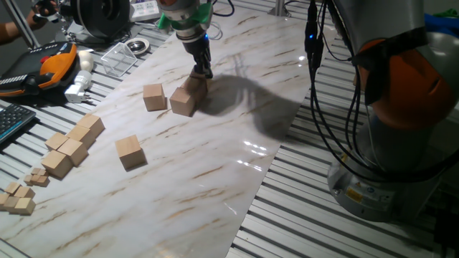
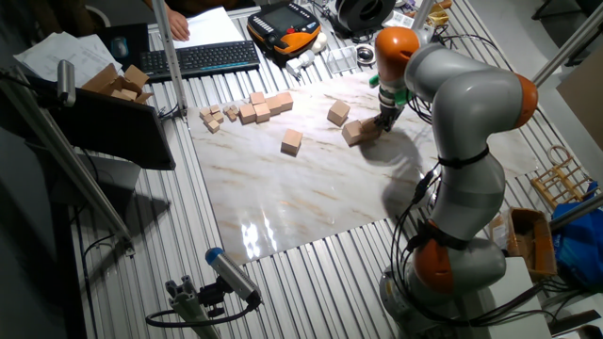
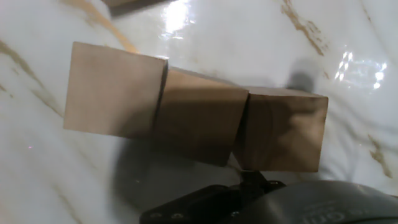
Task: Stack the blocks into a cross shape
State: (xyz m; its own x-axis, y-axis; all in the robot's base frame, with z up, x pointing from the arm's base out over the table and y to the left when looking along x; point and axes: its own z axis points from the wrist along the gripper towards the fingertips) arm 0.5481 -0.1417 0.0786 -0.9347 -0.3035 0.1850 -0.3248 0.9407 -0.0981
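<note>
Three tan blocks lie touching in a row on the marble board; the hand view shows them as left (image 3: 115,90), middle (image 3: 199,115) and right (image 3: 283,130). In one fixed view the row runs from the near block (image 1: 183,102) back to one under the fingers (image 1: 196,84). A fourth block (image 1: 154,97) sits just left of the row, and a fifth (image 1: 130,152) lies alone nearer the front. My gripper (image 1: 203,71) stands upright at the far end of the row. Its fingers look closed together, tips at that block's top. It also shows in the other fixed view (image 2: 384,120).
A joined row of tan cubes (image 1: 72,145) and small cubelets (image 1: 19,199) lie just inside the board's left edge. A keyboard (image 1: 13,120), an orange pendant (image 1: 50,66) and a clear tray (image 1: 120,56) sit at the back left. The robot base (image 1: 401,150) stands to the right.
</note>
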